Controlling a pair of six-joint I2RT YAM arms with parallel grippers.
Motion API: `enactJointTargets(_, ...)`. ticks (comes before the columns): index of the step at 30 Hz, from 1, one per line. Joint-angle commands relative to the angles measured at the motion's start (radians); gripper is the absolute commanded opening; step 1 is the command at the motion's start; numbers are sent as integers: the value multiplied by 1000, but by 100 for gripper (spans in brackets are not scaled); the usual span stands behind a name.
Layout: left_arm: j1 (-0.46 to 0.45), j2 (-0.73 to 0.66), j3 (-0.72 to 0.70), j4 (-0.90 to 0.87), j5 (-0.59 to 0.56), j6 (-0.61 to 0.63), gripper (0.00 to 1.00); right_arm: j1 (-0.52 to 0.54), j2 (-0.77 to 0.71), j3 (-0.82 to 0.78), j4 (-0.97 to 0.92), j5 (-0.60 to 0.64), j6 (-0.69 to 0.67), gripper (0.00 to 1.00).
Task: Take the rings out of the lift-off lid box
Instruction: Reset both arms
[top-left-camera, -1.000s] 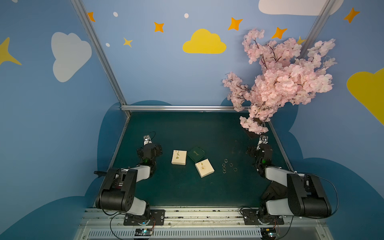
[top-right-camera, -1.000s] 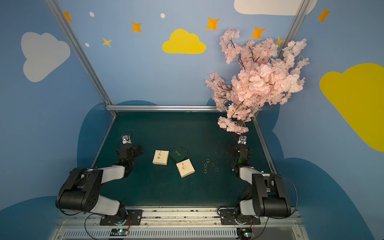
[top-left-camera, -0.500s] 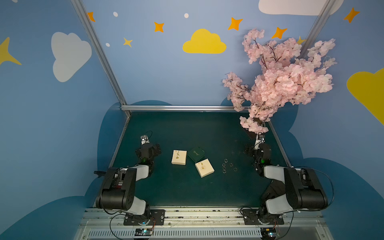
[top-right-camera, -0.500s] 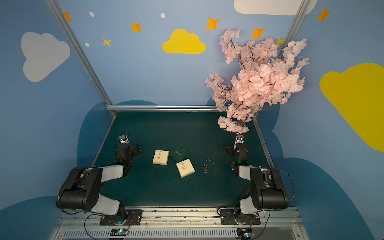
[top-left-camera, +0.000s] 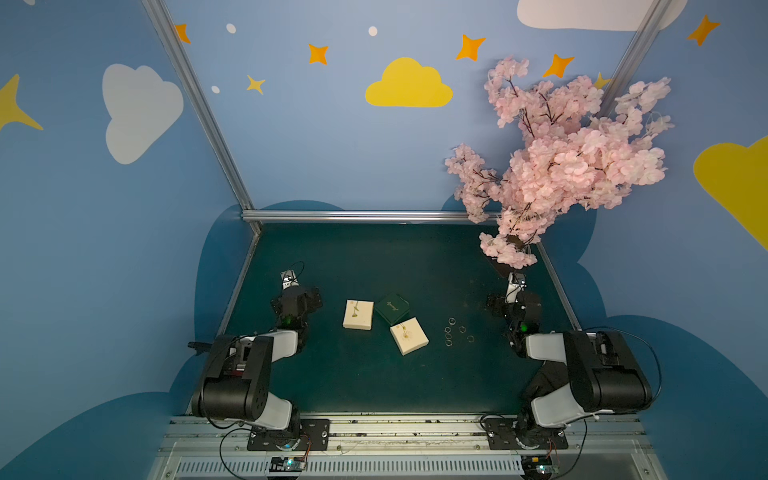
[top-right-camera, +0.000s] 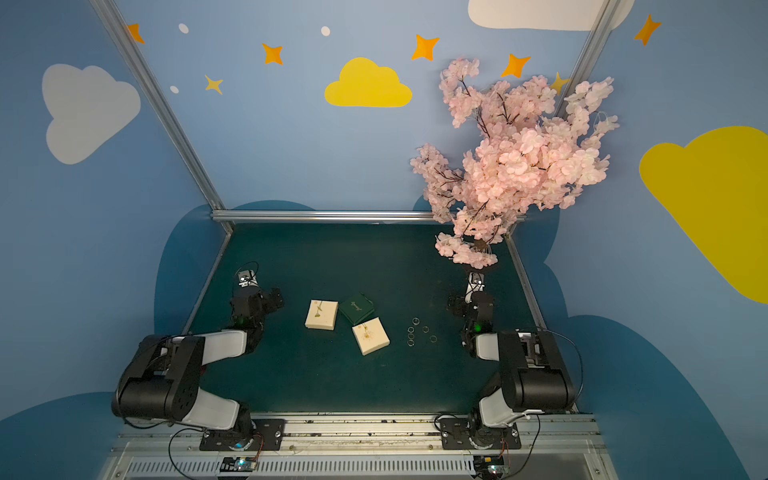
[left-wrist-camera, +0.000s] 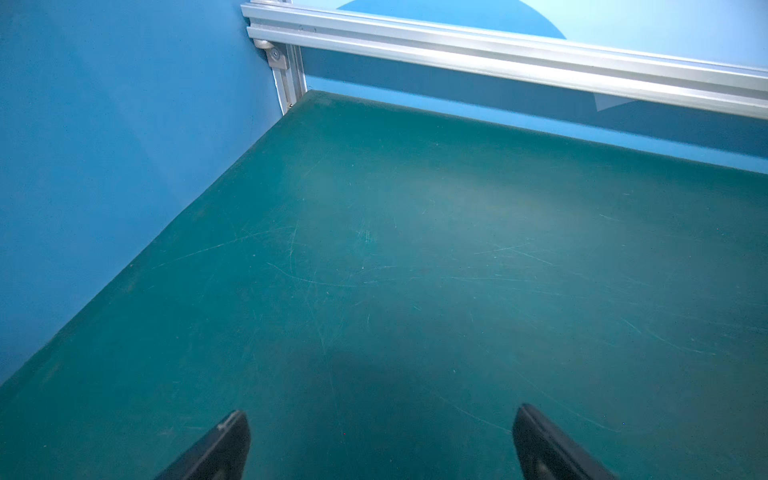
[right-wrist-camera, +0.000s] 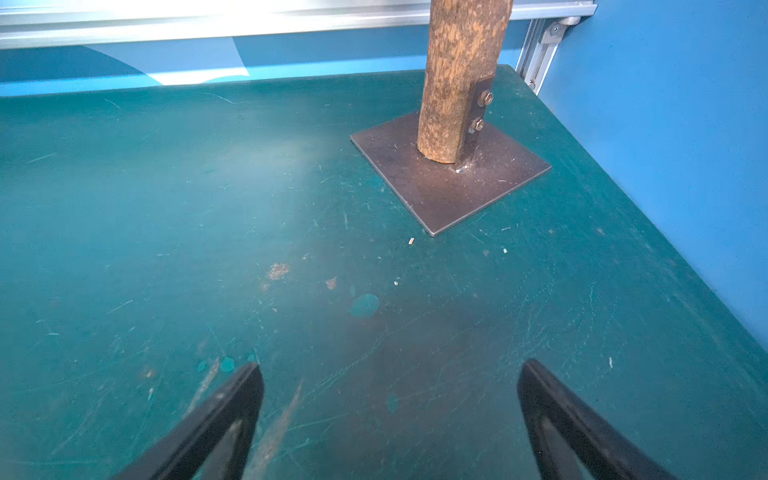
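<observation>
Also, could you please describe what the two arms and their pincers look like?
The left arm and right arm match: bulky black joint housings, light-grey link shells, thin black cables looping off them, a small green light near each wrist, black base plates on a metal rail. The left pincer and right pincer each have two black fingers tapering to narrow tips.

A few tiny silver rings (top-left-camera: 462, 329) lie flat on the green table (top-left-camera: 374, 382). Near them sits a cream box (top-left-camera: 409, 336). A dark green box (top-left-camera: 392, 308) is right beside it. A second cream box (top-left-camera: 358, 314) is close by.
</observation>
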Motion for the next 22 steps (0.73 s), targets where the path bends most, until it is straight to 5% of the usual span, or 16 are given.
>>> enactJointTargets(1, 4, 6, 14, 4, 7, -3, 99, 5, -10, 4, 13, -6, -10, 97)
enactJointTargets(22, 8, 6, 13, 4, 7, -3, 100, 3, -8, 10, 5, -8, -10, 97)
